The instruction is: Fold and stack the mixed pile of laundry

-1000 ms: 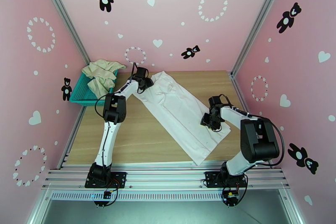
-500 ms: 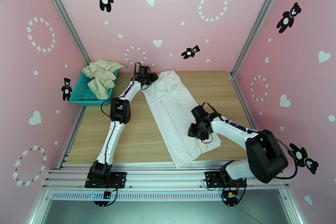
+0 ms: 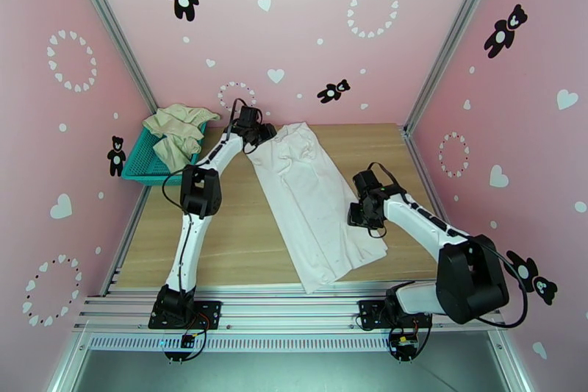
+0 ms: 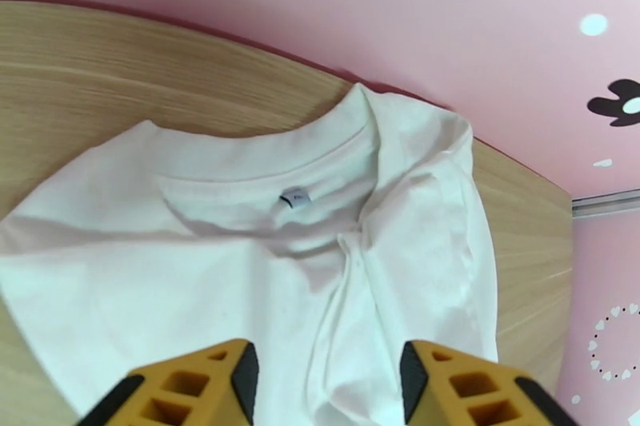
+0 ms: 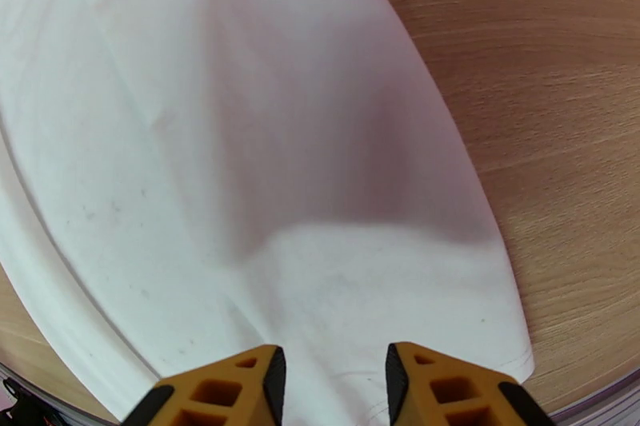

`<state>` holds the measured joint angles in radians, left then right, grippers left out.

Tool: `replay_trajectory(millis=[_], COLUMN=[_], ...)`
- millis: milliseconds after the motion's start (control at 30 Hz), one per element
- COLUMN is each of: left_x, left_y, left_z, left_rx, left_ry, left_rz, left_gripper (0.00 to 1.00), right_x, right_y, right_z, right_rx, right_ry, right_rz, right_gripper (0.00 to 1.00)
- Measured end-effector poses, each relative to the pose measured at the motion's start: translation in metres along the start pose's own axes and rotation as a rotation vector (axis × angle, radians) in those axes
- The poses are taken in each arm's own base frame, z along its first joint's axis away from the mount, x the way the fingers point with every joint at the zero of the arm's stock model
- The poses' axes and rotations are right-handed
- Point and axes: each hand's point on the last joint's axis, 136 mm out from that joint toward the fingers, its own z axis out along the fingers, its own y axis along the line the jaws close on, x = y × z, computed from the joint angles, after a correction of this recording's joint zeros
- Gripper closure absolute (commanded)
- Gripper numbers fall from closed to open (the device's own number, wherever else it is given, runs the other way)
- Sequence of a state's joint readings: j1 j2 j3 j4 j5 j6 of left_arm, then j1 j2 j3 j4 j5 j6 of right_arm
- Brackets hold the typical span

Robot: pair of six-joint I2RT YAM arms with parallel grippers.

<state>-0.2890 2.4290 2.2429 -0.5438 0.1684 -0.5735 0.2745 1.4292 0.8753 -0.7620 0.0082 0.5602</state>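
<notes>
white t-shirt (image 3: 312, 202) lies on the tabletop (image 3: 235, 239) as a long narrow band, running from upper centre of the overhead frame down to lower centre. the sides look folded inward, so the lengthwise fold appears done and the crosswise fold is not yet made.

left pincer (image 3: 259, 134) sits at the collar end, upper centre. in its wrist view the fingers are spread, with the neckline and the small neck label (image 4: 294, 200) just ahead of them. likely reason for the position: the collar end is one handle for the next fold.

right pincer (image 3: 360, 217) sits at the shirt's right edge, right of centre, nearer the hem. its jaws are also parted, a bit less than the left pair, with white cloth showing in the gap. whether the tips touch the cloth is hard to tell from this angle.

cream-beige garment (image 3: 175, 134) is heaped, unfolded, in the teal basket (image 3: 143, 173) at the upper left, well apart from the shirt. judgement: task is early, with one item part-folded and nothing stacked.
</notes>
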Motion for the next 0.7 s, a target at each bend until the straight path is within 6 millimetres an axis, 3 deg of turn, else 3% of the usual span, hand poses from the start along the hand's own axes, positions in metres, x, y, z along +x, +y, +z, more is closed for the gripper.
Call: replay_trajectory(millis=[100, 200, 467, 567, 700], left_x=[0.003, 0.018, 0.079, 0.059, 0.049], left_y=[-0.004, 0.01, 0.081, 0.068, 0.059], left_z=[-0.031, -0.033, 0.041, 0.05, 0.075], left_rx=[-0.035, -0.089, -0.267, -0.234, -0.182], left_ry=[-0.022, -0.002, 0.164, 0.118, 0.096], left_rz=[0.025, 0.027, -0.013, -0.021, -0.043], left_gripper=[0.66, 0.79, 0.97, 0.98, 0.99], right_x=[0.004, 0.012, 0.033, 0.042, 0.053], right_y=[0.0, 0.001, 0.001, 0.009, 0.025], right_z=[0.008, 0.015, 0.03, 0.034, 0.036], right_rx=[0.002, -0.011, -0.017, -0.02, -0.026], right_ry=[0.03, 0.054, 0.11, 0.126, 0.129], right_rz=[-0.02, -0.024, -0.025, -0.039, -0.069], right_gripper=[0.74, 0.79, 0.81, 0.81, 0.81])
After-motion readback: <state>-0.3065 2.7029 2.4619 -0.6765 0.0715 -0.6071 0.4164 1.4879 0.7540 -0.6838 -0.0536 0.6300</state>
